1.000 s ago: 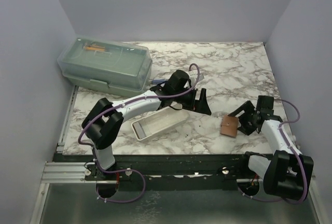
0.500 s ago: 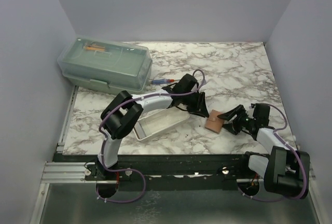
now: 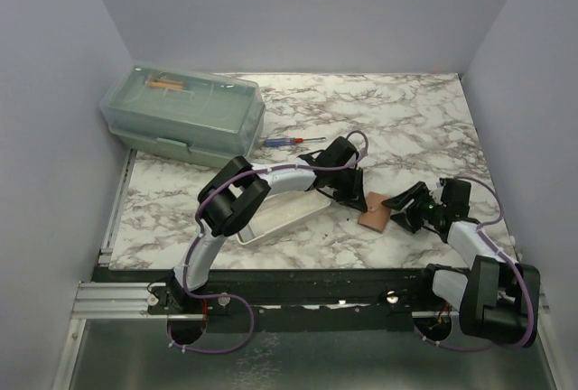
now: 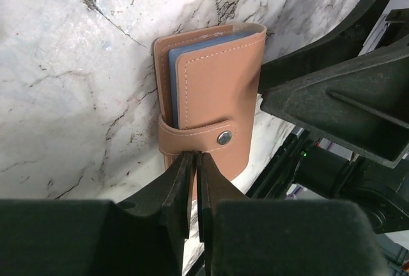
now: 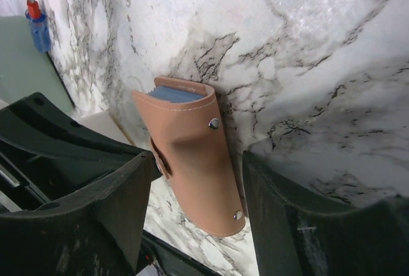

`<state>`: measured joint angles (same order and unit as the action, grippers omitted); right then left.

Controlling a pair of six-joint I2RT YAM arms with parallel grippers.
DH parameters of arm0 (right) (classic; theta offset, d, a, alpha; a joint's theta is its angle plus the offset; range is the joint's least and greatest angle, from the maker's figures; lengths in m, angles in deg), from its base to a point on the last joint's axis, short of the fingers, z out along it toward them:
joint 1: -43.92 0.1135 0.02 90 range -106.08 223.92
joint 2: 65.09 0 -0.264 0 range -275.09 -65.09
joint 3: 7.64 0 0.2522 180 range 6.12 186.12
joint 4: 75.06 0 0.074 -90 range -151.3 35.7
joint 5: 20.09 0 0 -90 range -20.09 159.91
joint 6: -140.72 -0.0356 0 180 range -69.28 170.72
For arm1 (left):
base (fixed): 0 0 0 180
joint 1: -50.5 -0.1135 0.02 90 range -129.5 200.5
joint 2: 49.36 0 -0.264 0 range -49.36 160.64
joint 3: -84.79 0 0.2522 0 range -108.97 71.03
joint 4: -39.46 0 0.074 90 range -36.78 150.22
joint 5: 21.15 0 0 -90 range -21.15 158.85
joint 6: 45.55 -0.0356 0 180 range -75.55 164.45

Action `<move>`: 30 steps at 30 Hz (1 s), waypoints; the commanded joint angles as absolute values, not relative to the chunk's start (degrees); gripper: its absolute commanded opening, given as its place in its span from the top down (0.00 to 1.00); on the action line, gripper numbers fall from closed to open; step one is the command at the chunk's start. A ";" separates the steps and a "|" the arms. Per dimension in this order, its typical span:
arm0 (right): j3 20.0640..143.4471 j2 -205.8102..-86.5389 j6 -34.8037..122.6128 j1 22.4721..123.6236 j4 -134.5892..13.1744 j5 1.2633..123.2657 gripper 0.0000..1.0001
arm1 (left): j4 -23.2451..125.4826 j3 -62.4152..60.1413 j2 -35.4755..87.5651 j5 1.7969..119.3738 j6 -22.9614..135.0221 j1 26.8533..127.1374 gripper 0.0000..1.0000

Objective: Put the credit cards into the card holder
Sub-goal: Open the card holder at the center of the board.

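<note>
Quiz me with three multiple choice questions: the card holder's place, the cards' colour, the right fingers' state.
1. The card holder lies: A in the tray; B on the table between left gripper and right gripper; C on the box.
2. The credit cards inside are: A red; B blue; C yellow.
3. The right gripper's fingers are: A spread beside the holder; B shut on the screwdriver; C hidden.
Key: B, marble surrounds it; B, blue edges show; A, one finger each side.
</note>
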<state>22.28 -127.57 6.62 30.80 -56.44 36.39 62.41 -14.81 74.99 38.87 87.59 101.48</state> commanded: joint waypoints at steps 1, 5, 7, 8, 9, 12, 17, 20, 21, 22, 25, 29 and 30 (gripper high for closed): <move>23.69 -128.20 8.82 30.89 -53.23 40.72 0.38 | 65.33 -15.90 77.39 42.99 87.87 101.91 0.88; 23.24 -132.01 9.28 31.22 -56.89 35.52 0.39 | 66.25 -15.39 78.02 44.09 87.90 101.87 0.91; 21.94 -132.66 8.67 31.20 -60.34 32.56 0.40 | 66.55 -15.17 78.31 44.31 87.91 101.82 0.92; 21.10 -132.94 8.18 31.25 -63.28 30.40 0.42 | 66.64 -15.07 78.46 44.37 87.94 101.87 0.92; 20.35 -133.12 7.53 31.23 -65.40 28.49 0.43 | 66.79 -14.95 78.60 44.51 87.95 101.85 0.92; 17.97 -133.44 4.95 31.30 -71.57 24.03 0.55 | 66.98 -14.58 78.73 44.77 87.88 101.88 0.93; 16.68 -130.78 4.83 31.30 -71.60 24.99 0.84 | 66.89 -14.85 77.06 44.22 86.76 101.83 0.85; 17.12 -128.92 4.98 31.31 -70.28 25.57 0.99 | 66.77 -15.57 74.88 44.22 85.85 102.13 0.52; 17.48 -128.30 5.13 31.27 -69.40 26.13 1.00 | 66.68 -15.69 74.10 44.94 85.85 102.28 0.45; 17.73 -127.66 5.37 31.27 -68.56 26.81 1.00 | 66.67 -15.83 73.46 46.03 85.85 102.55 0.42; 18.50 -126.61 6.20 31.32 -66.51 28.47 1.00 | 66.95 -16.44 72.17 50.08 85.58 103.59 0.40; 19.05 -127.14 6.79 31.32 -65.30 29.20 1.00 | 68.87 -18.35 72.13 57.49 84.69 105.65 0.43; 19.13 -127.30 6.86 31.32 -65.20 29.21 1.00 | 69.72 -19.29 72.56 58.64 84.31 106.07 0.44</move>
